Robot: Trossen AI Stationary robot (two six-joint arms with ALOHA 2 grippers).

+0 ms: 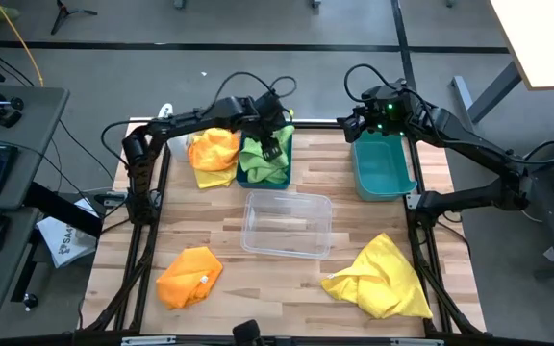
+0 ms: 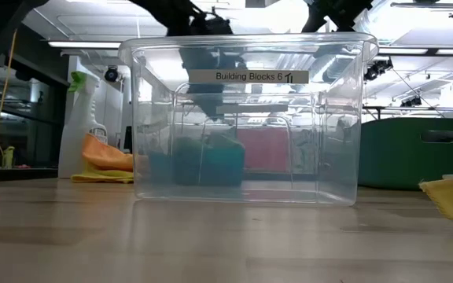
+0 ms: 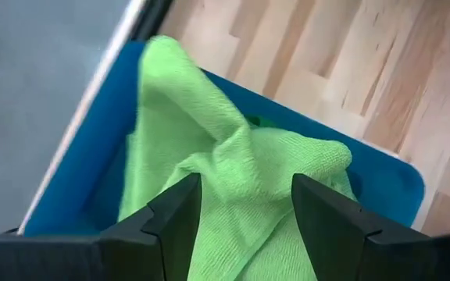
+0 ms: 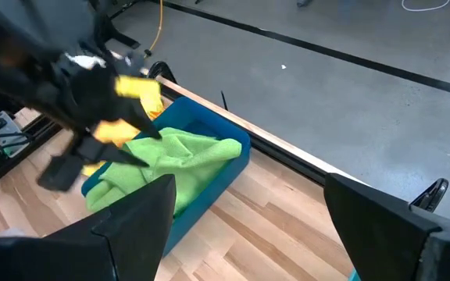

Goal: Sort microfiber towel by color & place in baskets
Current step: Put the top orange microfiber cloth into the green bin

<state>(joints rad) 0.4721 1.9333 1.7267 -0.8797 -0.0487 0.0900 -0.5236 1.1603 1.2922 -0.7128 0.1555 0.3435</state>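
Hovering over the dark blue basket (image 1: 287, 144) at the far edge of the table (image 1: 210, 226), the left end effector (image 1: 275, 146) has its fingers spread with nothing pinched between them, the green towel (image 3: 233, 179) lying bunched in the basket right beneath it; that fits a cloth just dropped where its color belongs. An orange towel (image 1: 214, 154) lies heaped just beside that basket, likely waiting for its own bin. The right end effector (image 1: 365, 123) hangs spread and empty above the far end of the teal basket (image 1: 383, 165), apparently idle. The clear basket (image 1: 288, 224) sits mid-table with nothing in it, while another orange towel (image 1: 188, 277) and a yellow towel (image 1: 383, 279) lie unsorted near the front edge.
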